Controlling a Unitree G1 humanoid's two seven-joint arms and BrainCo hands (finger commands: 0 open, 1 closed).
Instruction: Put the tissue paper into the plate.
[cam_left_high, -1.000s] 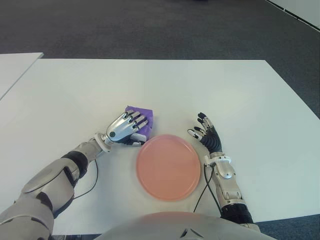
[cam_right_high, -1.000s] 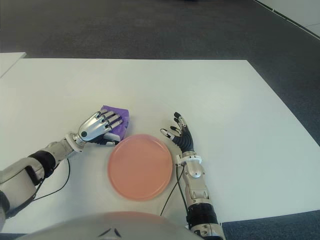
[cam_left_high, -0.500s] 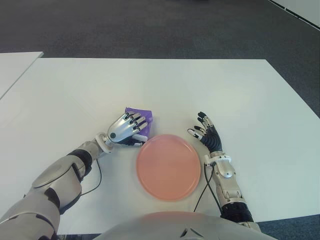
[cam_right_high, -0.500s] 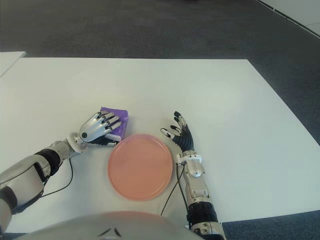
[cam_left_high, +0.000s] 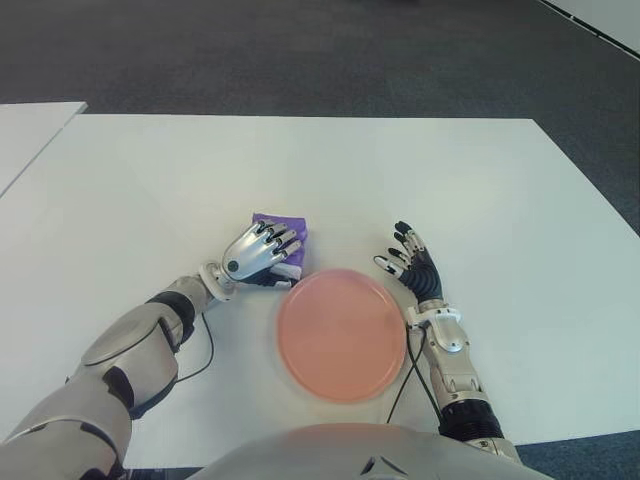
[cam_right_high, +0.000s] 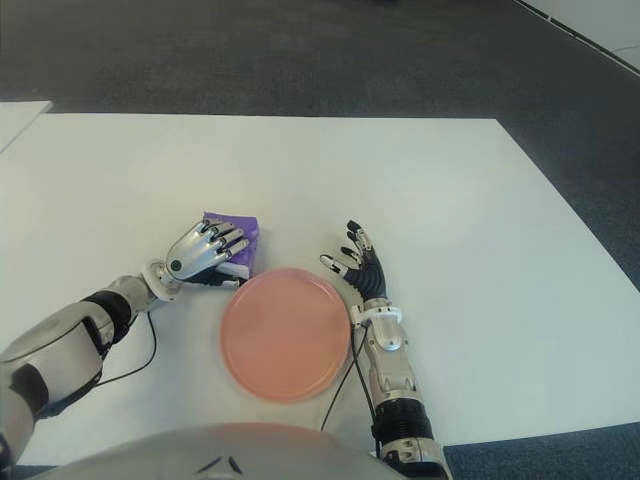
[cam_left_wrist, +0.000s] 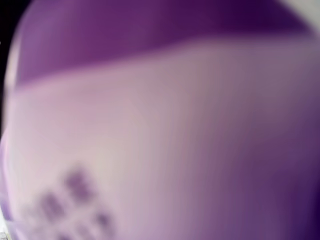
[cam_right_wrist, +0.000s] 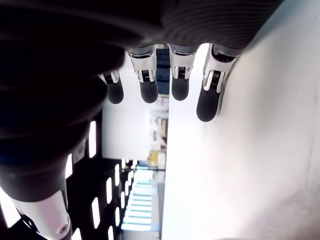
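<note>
purple tissue pack (cam_left_high: 283, 228) sits just left of centre in the left eye view, under the left hand (cam_left_high: 258, 256), whose fingers (cam_left_high: 272, 240) are curled over its top. the left wrist view is filled with blurred purple at very close range, which fits a palm pressed against the pack, so the hand appears to have it grasped, though the pack looks to be down on the white table (cam_left_high: 480, 190). the pink plate (cam_left_high: 341, 332) lies lower and to the right of the pack, its upper-left rim just beside the hand; that down-right direction is the one the coming move turns on. the pack's long axis runs roughly toward the top of the frame, angled slightly right. the left hand is plainly the nearer one. the right hand (cam_left_high: 415, 275) shows just off the plate's right rim, fingers spread and holding nothing, as its own wrist view confirms. judging from this, the pack needs lifting clear of the rim before it travels over the plate.
</note>
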